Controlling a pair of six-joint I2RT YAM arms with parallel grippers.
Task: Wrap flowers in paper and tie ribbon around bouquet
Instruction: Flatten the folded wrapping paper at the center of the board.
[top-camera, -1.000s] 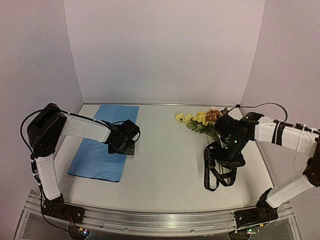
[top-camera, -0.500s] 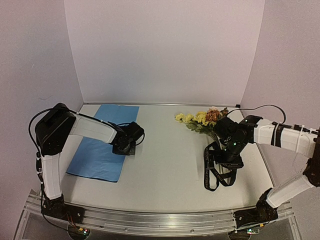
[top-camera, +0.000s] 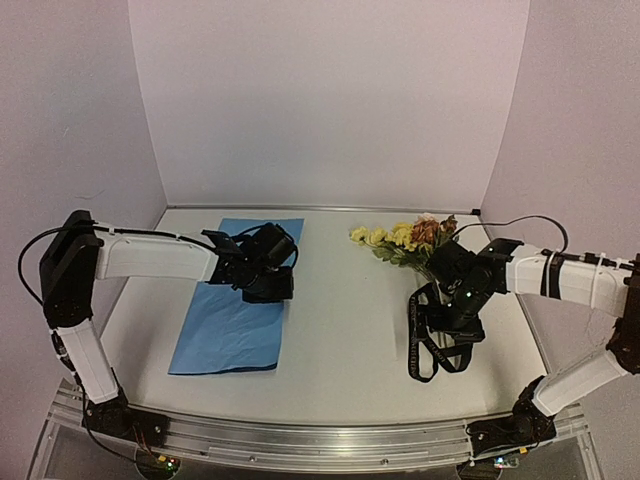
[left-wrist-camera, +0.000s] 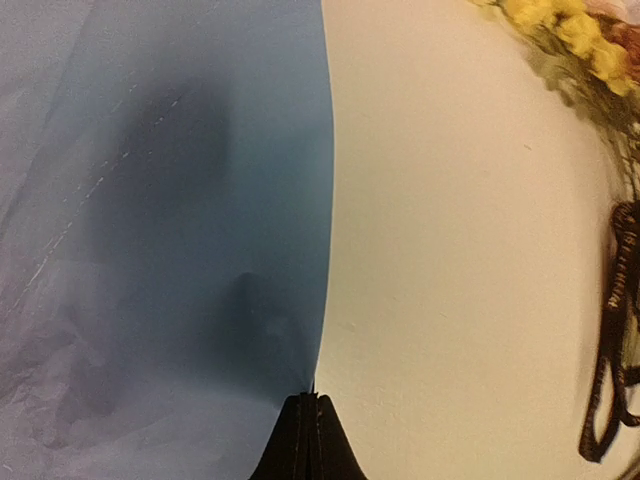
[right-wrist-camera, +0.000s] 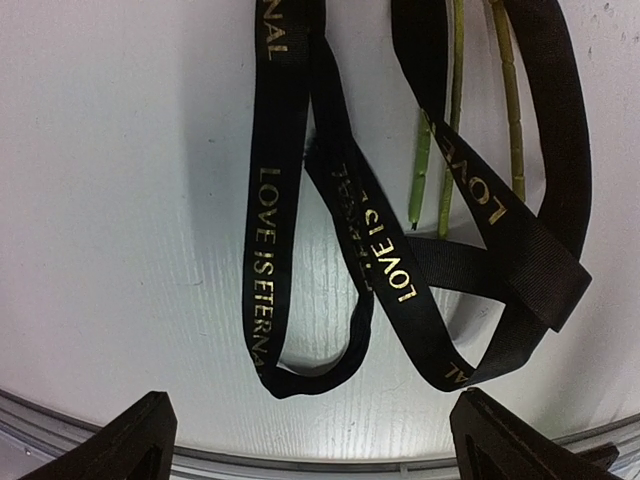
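White table and bare pale walls are all I have around the work. On the table the paper lies flat, light blue face up, skewed a little, its near end reaching toward the arm bases. My left claw is at the paper's right-hand edge, about midway along it. In the wrist view its fingers are pressed together right on that edge, and the sheet puckers there, so I read it as clamped on the paper.

Well to the right of the paper, level with its far end, lie the flowers. Right of the paper and nearer the bases is the ribbon, loose and looped. My right claw hangs over it with its fingers wide apart and holding nothing.

My worry is the thin pinch. Pull sideways too fast and the sheet could slip free, tear at the edge, or fold under itself. On the far side from the paper, the ribbon's loops cross the green stems. A careless close there could catch a stem with the band and drag the blooms.
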